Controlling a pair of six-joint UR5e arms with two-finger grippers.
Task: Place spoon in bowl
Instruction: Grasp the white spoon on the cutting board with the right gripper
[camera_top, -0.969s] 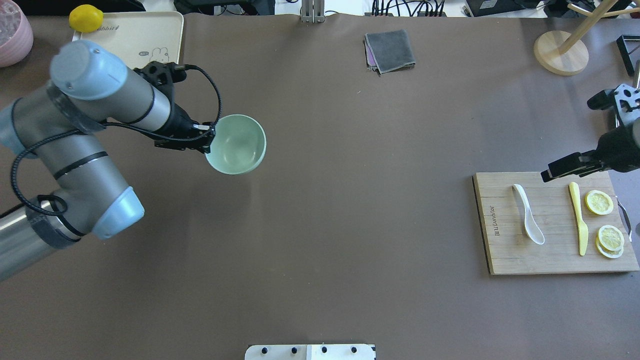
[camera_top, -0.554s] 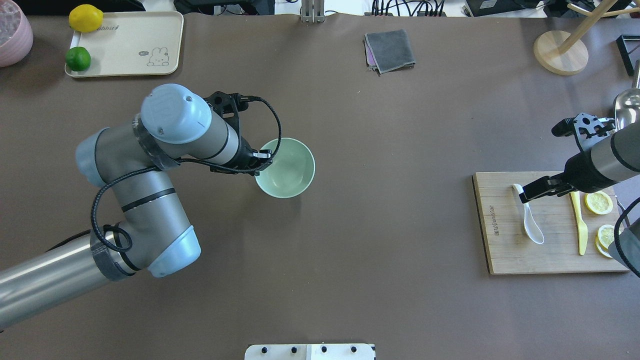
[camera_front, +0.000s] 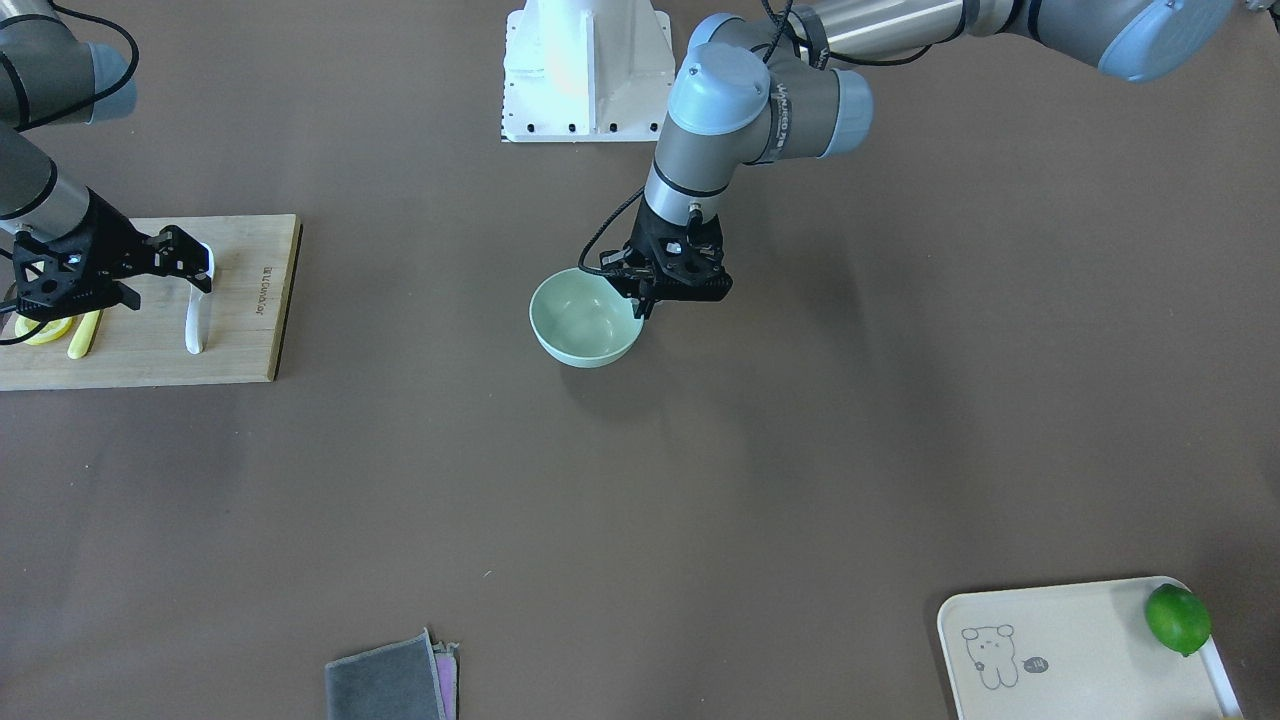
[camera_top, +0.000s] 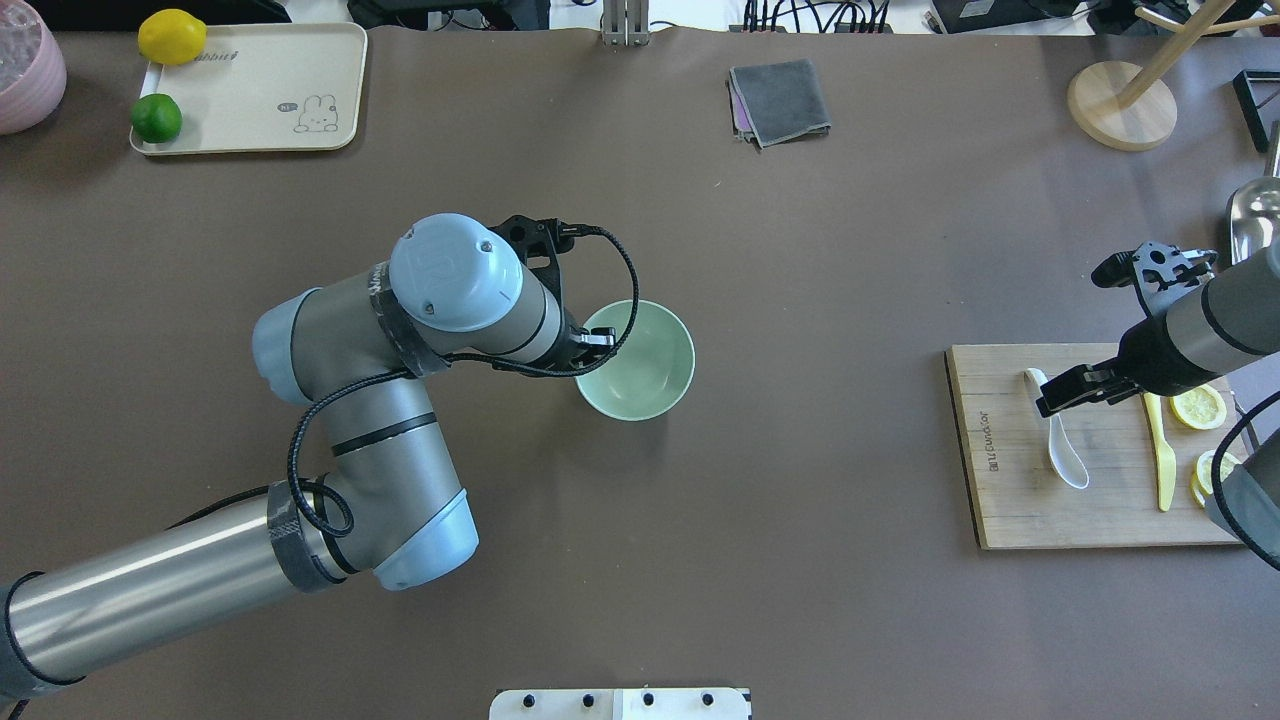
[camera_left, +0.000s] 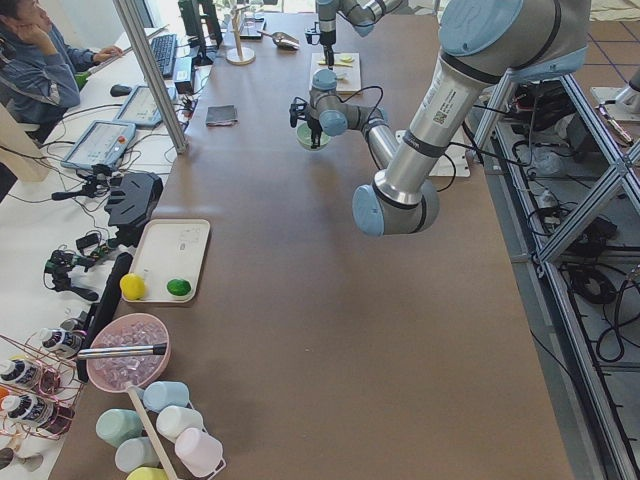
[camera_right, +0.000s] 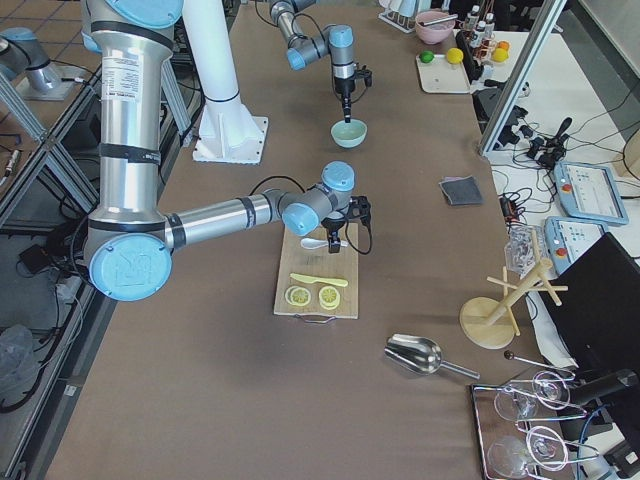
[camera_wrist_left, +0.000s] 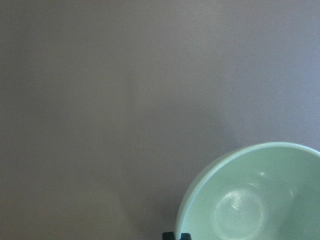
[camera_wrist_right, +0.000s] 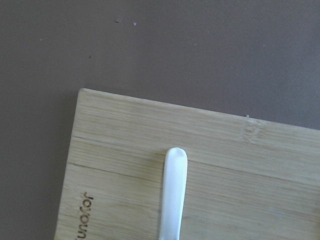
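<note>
A: Where does the small glossy white soup spoon (camera_top: 1056, 436) lie?

B: Flat on the bamboo chopping board (camera_top: 1010, 505), beside the slim yellow plastic knife (camera_top: 1160, 450), well apart from the round pale mint-green bowl (camera_top: 640, 365) at mid-bench (camera_top: 800, 250).

A: And the tools?

B: The left tool (camera_front: 650, 298) pinches the bowl's rim. The right tool (camera_front: 205, 272) hangs over the handle's tip, and its jaws look parted with nothing in them.

A: So what makes a good pick?

B: It should come straight down with the handle centred between the jaws, gripping a little in from the tip, since glossy ceramic may slip. It should keep clear of the knife and hold the scoop level on the carry.
</note>
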